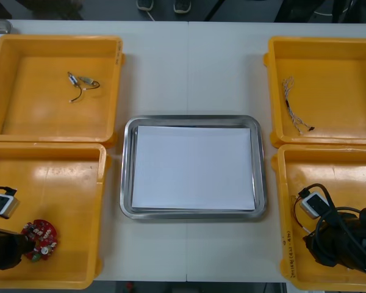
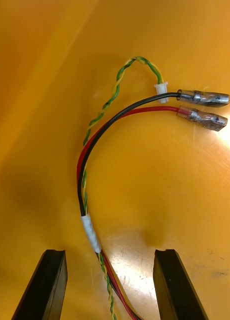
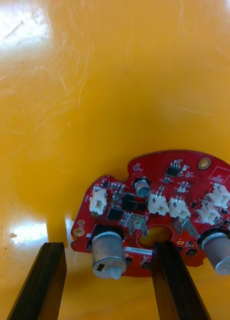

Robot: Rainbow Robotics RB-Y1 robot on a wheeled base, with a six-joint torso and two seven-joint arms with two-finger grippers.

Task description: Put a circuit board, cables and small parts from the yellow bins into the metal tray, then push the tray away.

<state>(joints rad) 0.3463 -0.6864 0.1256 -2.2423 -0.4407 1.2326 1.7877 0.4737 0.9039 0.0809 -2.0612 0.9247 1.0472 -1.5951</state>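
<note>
Readable markings: none. One white strip (image 3: 137, 251) on the circuit board (image 3: 155, 212) before me bears print I cannot make out.

I get a bright, even front view, lit from overhead. The white sheet (image 1: 195, 165) inside the metal tray (image 1: 127, 183) is the brightest patch, and the tray's shiny rim carries thin streaks of glare. The yellow bins (image 1: 49, 110) show a pale sheen on their floors and darker bands under their walls.

In the left wrist view, strong white glare sits on the bin floor far from the fingers (image 3: 45, 280) of the left gripper (image 3: 107, 245). The circuit board (image 3: 160, 210) casts a soft shadow beside it.

In the right wrist view, one hot spot glows by the metal ends of the cable bundle (image 2: 90, 233). Another lies between the fingers (image 2: 177, 285) of the right gripper (image 2: 109, 251).
</note>
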